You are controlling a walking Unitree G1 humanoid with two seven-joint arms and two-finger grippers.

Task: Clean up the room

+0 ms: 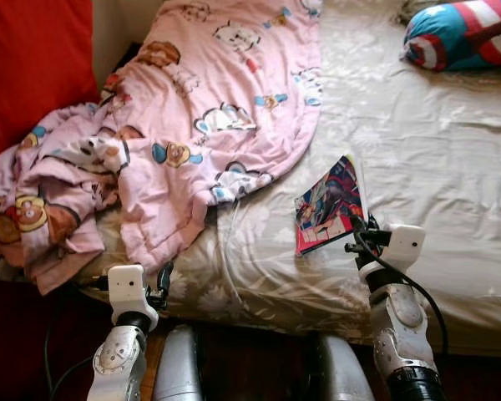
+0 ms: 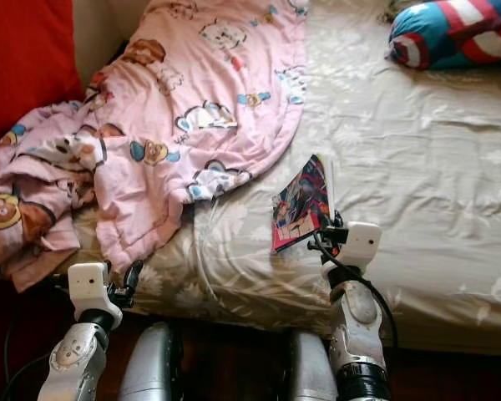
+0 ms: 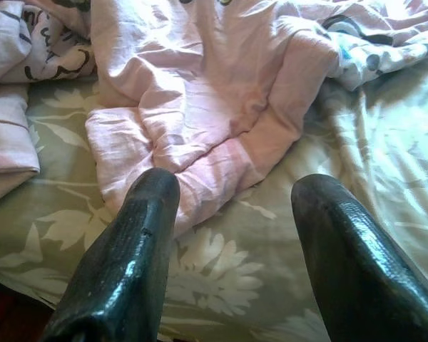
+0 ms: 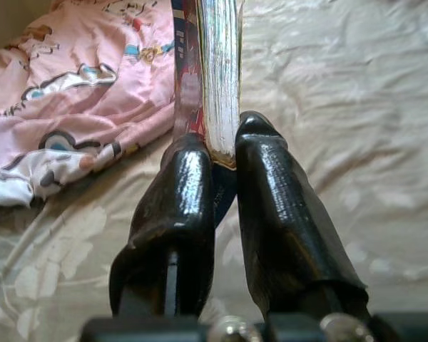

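A colourful comic book point(image 1: 327, 205) is tilted up on its edge above the bed sheet point(image 1: 434, 142), near the bed's front edge. My right gripper point(image 1: 359, 227) is shut on its lower corner; in the right wrist view both fingers point(image 4: 192, 185) clamp the book's point(image 4: 217, 71) page edge and cover. A pink cartoon-print blanket point(image 1: 192, 109) lies crumpled over the left half of the bed, spilling off the left side. My left gripper point(image 1: 163, 280) hovers open at the bed's front edge, just short of the blanket's point(image 3: 200, 135) hem, with nothing between its fingers point(image 3: 135, 249).
A blue, red and white striped pillow point(image 1: 463, 33) lies at the bed's far right. A red cushion point(image 1: 29, 67) stands at the far left. Dark floor point(image 1: 250, 368) runs along the bed's front edge, where my legs stand.
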